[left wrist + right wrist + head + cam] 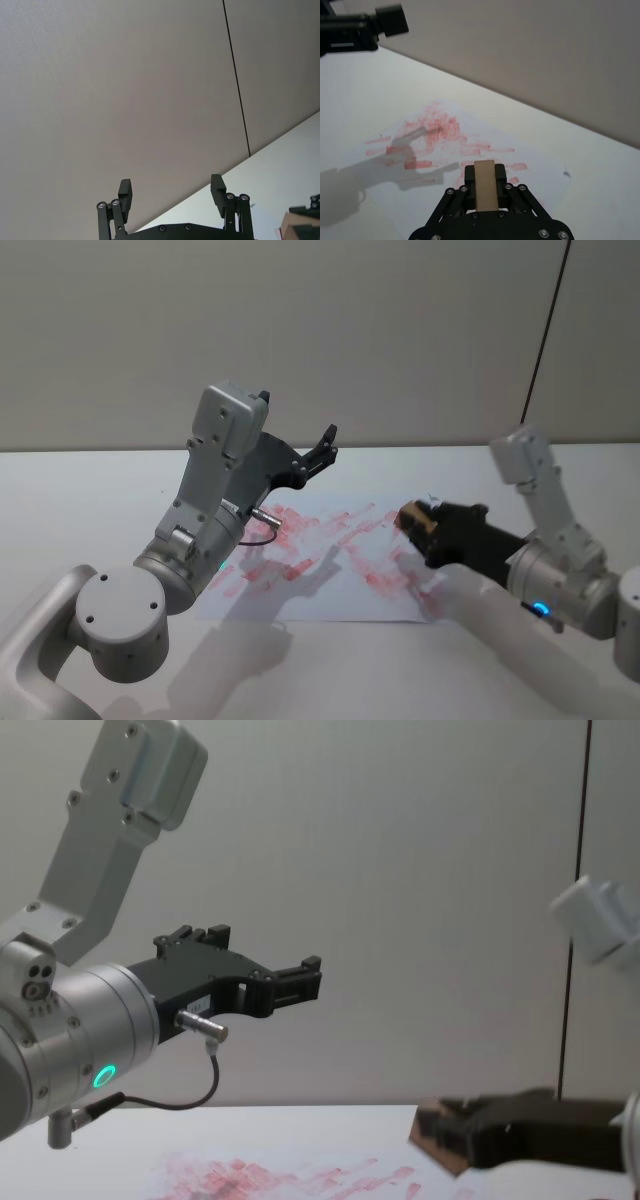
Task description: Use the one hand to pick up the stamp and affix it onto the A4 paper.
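Stamp [485, 185] first: on my right wrist feed I see the light-brown wooden block pinched between the two black fingers of the right hand [420, 530], with its end showing just past the fingertips. From the head camera, that hand reaches in from the right side of the A4 paper [310, 600]. It holds the stamp over the sheet's right part, close to the far right corner. On the chest feed the block is tilted and hangs a little above the paper, not touching it. Its shadow [410, 575] falls on the sheet, nearer to me than the block itself.

The paper lies flat on the white bench [80, 490]. Red-pink smears [300, 525] cover its middle, and I can make out a small grey mark [565, 174] by the far right corner.

The left hand [170, 186] is raised well above the paper's left side. Its fingers are spread wide with nothing between them, and they point toward the plain wall [380, 330] beyond the paper. The silver wrist behind that hand carries a green ring light [103, 1075]. This hand is well apart from both the sheet and the stamp.
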